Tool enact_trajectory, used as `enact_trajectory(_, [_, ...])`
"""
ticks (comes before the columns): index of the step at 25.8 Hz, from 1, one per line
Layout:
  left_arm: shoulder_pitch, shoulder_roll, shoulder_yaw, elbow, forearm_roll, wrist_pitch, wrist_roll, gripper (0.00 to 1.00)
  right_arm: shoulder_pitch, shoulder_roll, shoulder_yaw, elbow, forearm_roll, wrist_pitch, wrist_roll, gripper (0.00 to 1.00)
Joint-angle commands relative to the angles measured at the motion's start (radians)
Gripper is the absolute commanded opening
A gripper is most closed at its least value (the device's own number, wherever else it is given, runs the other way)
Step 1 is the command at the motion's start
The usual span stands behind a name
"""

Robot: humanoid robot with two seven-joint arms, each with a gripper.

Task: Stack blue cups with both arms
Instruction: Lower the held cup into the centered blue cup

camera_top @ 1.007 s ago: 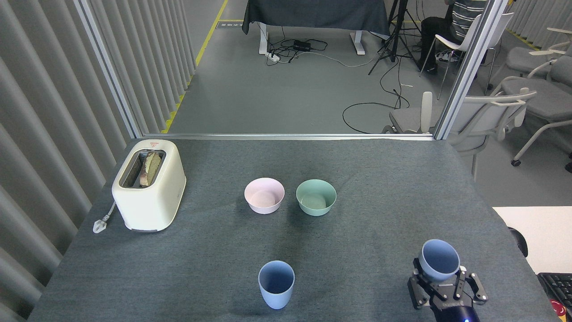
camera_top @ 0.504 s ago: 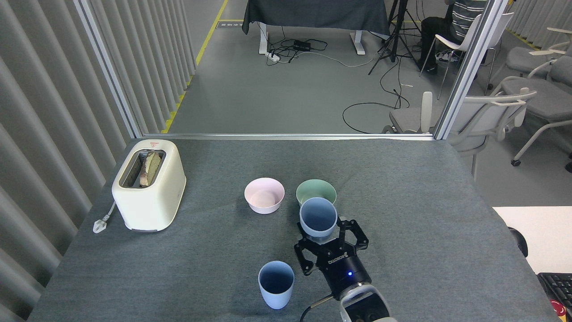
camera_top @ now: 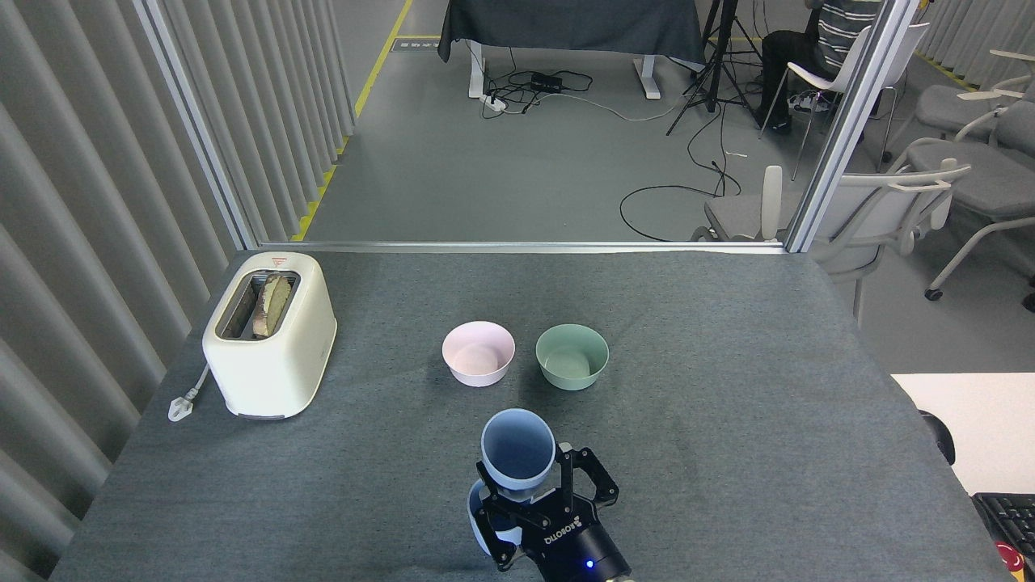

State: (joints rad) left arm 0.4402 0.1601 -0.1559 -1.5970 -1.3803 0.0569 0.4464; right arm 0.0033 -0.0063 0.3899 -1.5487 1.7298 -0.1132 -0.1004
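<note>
Toaster (camera_top: 269, 335) sitting far left on table (camera_top: 728, 420); two bowls (camera_top: 479, 353) side by side at centre; nearer me, right gripper (camera_top: 540, 505) holding one cup (camera_top: 517, 449) directly over 2nd cup (camera_top: 483, 529), mostly hiding it

Robotics lab or test cell, not a home. Grey felt-covered tabletop (camera_top: 728, 388) fenced by aluminium-framed panels (camera_top: 194, 121), loose cables (camera_top: 679, 194) and a power strip (camera_top: 546, 82) on the floor, tripod (camera_top: 716, 65), office chairs (camera_top: 962, 186), keyboard corner (camera_top: 1007, 517).

Matt plastic blue cups (camera_top: 517, 449), glossy cream plastic toaster (camera_top: 271, 335), rough grey cloth-covered table (camera_top: 728, 388).
</note>
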Motion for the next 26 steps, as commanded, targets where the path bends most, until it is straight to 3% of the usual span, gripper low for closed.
enact_trajectory(1, [0.0,-0.001,-0.001,0.0,0.0,0.0,0.0,1.0,0.006,0.0,0.006,-0.007,-0.001,-0.005,-0.005,0.63])
enact_trajectory(14, [-0.003,-0.001,0.001,0.0,0.0,0.0,0.0,1.0,0.003,0.002,0.003,0.062,-0.004,-0.005,-0.01,0.65])
enact_trajectory(21, [-0.001,-0.001,0.001,0.0,0.0,0.0,0.0,1.0,-0.003,0.032,0.003,0.122,-0.006,-0.006,-0.025,0.66])
enact_trajectory(26, [-0.001,-0.001,0.001,0.0,0.0,0.0,0.0,1.0,-0.003,0.031,0.003,0.147,-0.007,-0.005,-0.032,0.73])
